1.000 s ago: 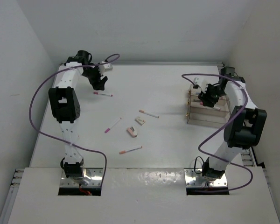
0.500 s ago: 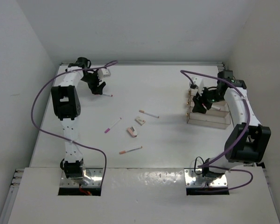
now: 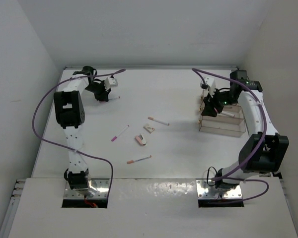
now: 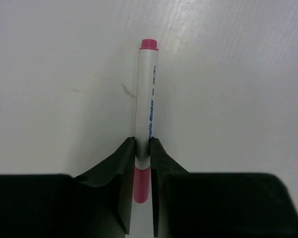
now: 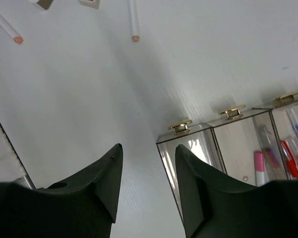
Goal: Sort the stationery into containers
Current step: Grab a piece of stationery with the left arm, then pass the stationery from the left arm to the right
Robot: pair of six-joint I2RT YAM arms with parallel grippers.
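Clamping a thin white pen with a pink cap (image 4: 146, 94), the left tool (image 4: 142, 148) has both dark fingers pressed against the barrel near its pink band. The rear end juts out ahead of the tool over the white tabletop (image 4: 49, 74). The pen's capped end shows whole at the bottom of the wrist view, and I cannot tell whether the pen touches the surface.

The right tool (image 5: 149, 158) has its fingers apart with nothing between them. It hangs just beside the corner of the clear plastic divided box (image 5: 188, 141), which lies to the tool's right. Slots farther right hold a pink-capped pen (image 5: 259, 171) and red and blue pens (image 5: 290, 151), blurred through the plastic and cut off by the frame edge.

Ahead of this tool, a loose white pen (image 5: 134, 20) shows only its tip end. In the overhead view, two small pinkish-white erasers (image 3: 149, 128) lie well apart from both tools.
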